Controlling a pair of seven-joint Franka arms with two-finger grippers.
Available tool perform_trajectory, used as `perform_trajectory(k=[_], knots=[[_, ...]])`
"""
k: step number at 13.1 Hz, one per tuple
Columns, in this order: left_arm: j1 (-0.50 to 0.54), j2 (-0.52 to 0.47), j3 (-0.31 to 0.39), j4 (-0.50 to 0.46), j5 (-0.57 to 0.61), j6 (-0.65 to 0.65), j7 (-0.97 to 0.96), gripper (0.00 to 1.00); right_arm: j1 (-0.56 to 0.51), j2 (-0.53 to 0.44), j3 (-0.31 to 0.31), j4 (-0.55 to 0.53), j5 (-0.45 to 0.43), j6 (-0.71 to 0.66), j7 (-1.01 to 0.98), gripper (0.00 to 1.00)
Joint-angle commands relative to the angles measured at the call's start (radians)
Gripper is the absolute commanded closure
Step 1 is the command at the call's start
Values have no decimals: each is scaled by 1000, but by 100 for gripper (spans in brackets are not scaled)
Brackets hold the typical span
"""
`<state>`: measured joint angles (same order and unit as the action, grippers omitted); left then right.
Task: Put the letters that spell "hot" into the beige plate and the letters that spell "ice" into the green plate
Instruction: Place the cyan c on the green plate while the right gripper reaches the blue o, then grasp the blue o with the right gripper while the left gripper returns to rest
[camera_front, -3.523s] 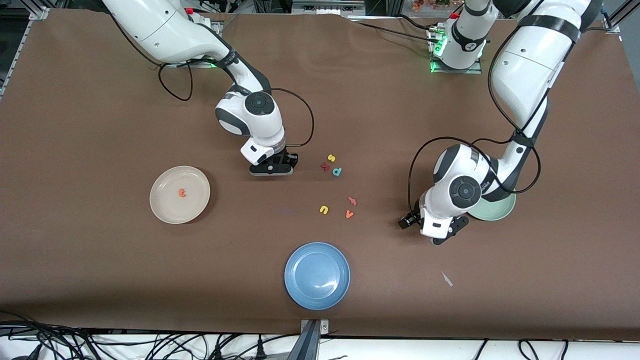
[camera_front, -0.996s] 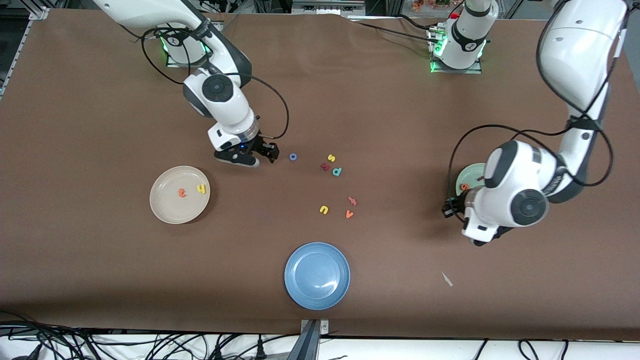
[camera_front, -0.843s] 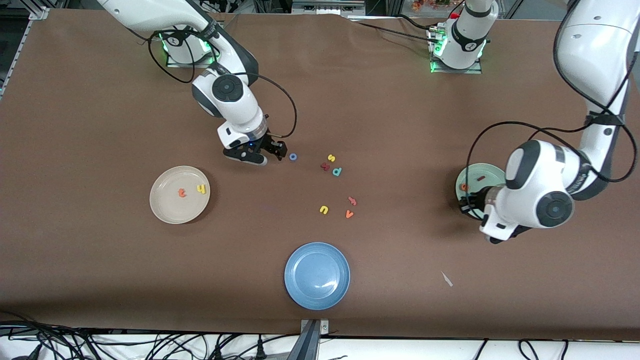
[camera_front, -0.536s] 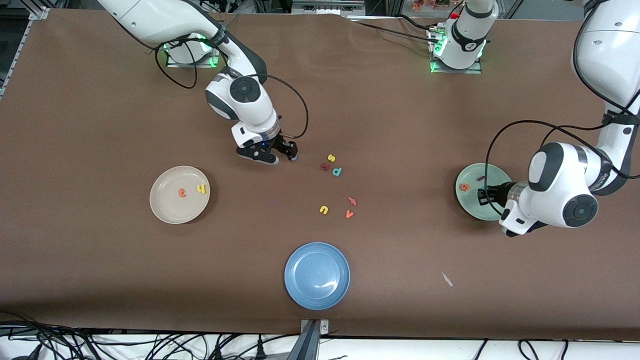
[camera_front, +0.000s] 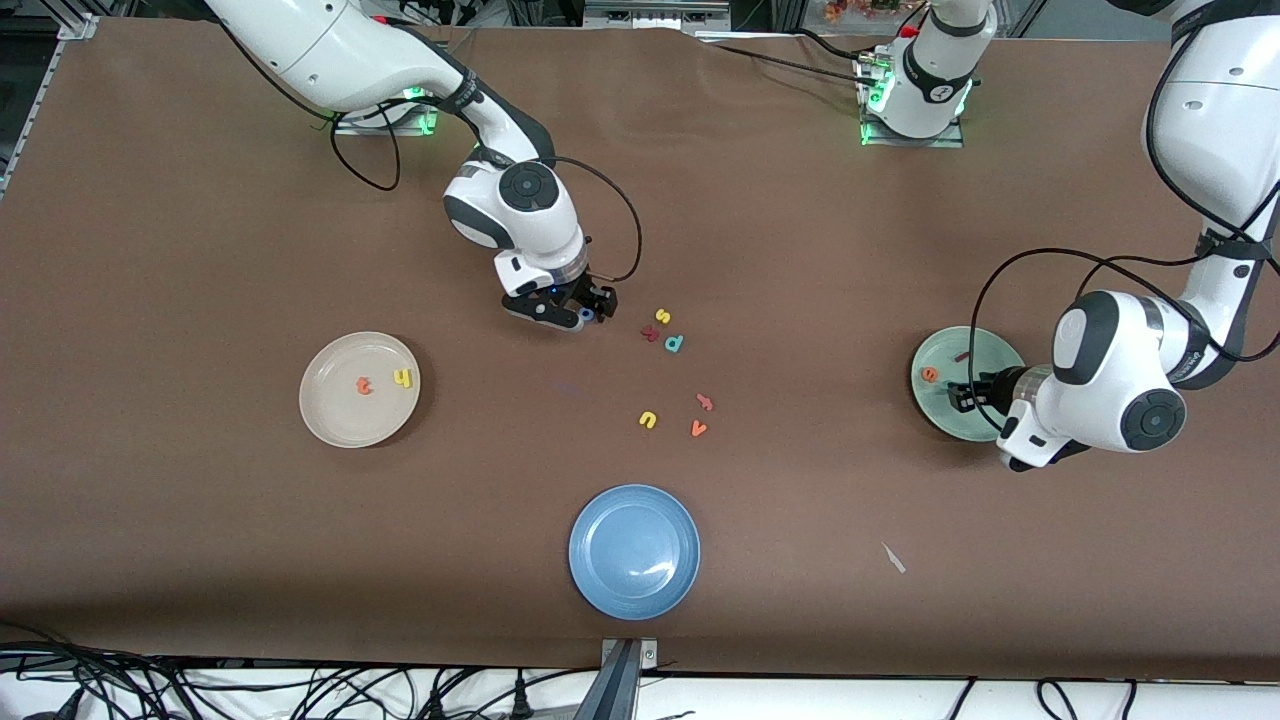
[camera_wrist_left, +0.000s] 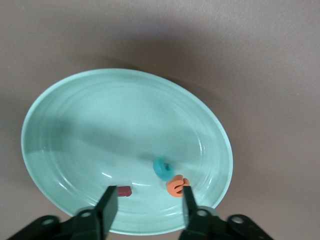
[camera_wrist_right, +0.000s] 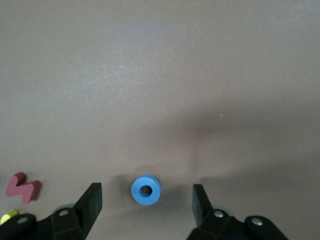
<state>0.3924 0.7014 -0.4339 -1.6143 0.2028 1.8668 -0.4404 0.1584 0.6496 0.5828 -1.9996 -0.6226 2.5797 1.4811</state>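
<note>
The green plate (camera_front: 988, 348) (camera_wrist_left: 90, 125) holds the teal "c" (camera_wrist_left: 162, 167), the orange "e" (camera_front: 929, 375) (camera_wrist_left: 176, 186) and the dark red "i" (camera_front: 962, 356) (camera_wrist_left: 124, 191). My left gripper (camera_front: 965, 396) (camera_wrist_left: 148, 200) hangs open just over this plate and holds nothing. The beige plate (camera_front: 330, 420) holds the orange "t" (camera_front: 365, 385) and the yellow "h" (camera_front: 403, 378). The blue "o" (camera_front: 587, 316) (camera_wrist_right: 146, 190) lies on the table mat. My right gripper (camera_front: 583, 316) (camera_wrist_right: 146, 196) is low over it, open, with one finger on each side.
Loose letters lie near the table's middle: a yellow "s" (camera_front: 662, 316), a dark red "k" (camera_front: 651, 333) (camera_wrist_right: 22, 187), a teal "p" (camera_front: 674, 343), a yellow "u" (camera_front: 648, 420), an orange "v" (camera_front: 699, 428) and a pinkish letter (camera_front: 705, 402). A blue plate (camera_front: 634, 551) stands nearest the front camera.
My right gripper travelled from beside the beige plate to the blue "o" and now straddles it. My left gripper moved over the green plate and opened.
</note>
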Motion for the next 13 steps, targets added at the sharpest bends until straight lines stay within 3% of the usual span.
perform_trajectory(k=[1,4,9,13], knots=[[6,-72,-14,13,37,-27,20,0,15,35,-12,30,-63,-4,56,19],[0,-176,-20,69,24,-164,83,0,18,53,-12,30,-137,-3,111,31],[0,-408,-45,109,17,-337,190,0,32,59,-14,44,-137,-4,131,36],[-1,-412,-46,228,-40,-431,198,0,36,61,-14,48,-140,-4,131,51]])
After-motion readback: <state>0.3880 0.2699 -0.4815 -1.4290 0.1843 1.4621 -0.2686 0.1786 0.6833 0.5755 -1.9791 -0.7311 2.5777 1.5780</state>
